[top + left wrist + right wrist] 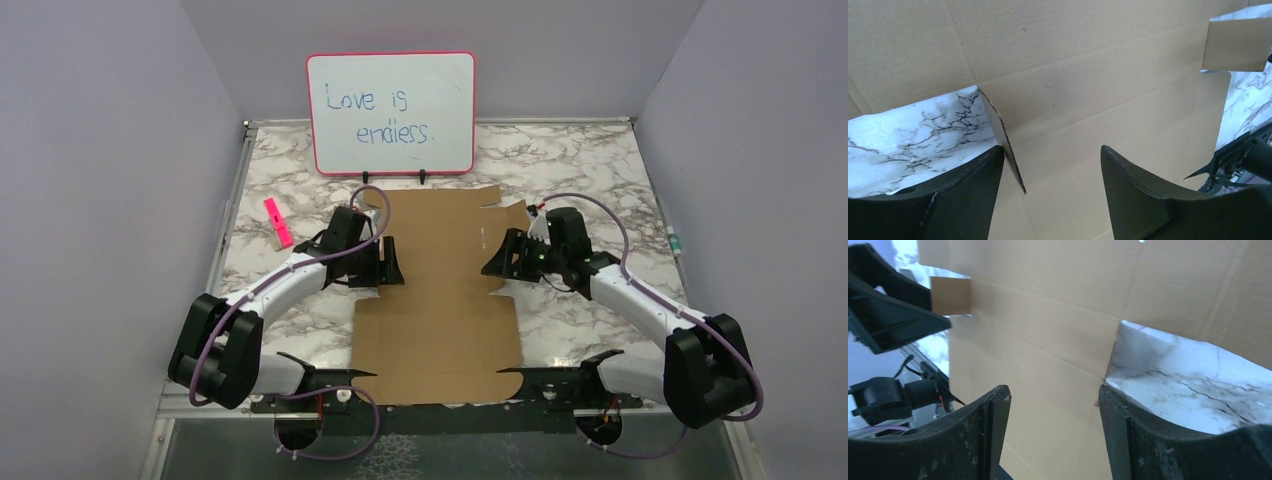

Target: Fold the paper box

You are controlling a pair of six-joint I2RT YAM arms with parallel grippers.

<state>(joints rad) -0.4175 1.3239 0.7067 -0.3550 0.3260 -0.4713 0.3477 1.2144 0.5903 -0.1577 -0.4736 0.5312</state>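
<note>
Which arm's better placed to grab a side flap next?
Left, marginally. The left gripper is open, with a lifted side flap of the paper box just inside its gap. The right gripper is open too, but its flap edge sits by one finger.

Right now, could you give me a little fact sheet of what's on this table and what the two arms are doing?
paper box: brown cardboard sheet, mostly flat on the marble table
left end effector: open, at the sheet's left edge
right end effector: open, at the sheet's right edge
whiteboard: pink frame, upright behind the sheet, reads "Love is endless."
pink object: left of the sheet, apart from it
</note>
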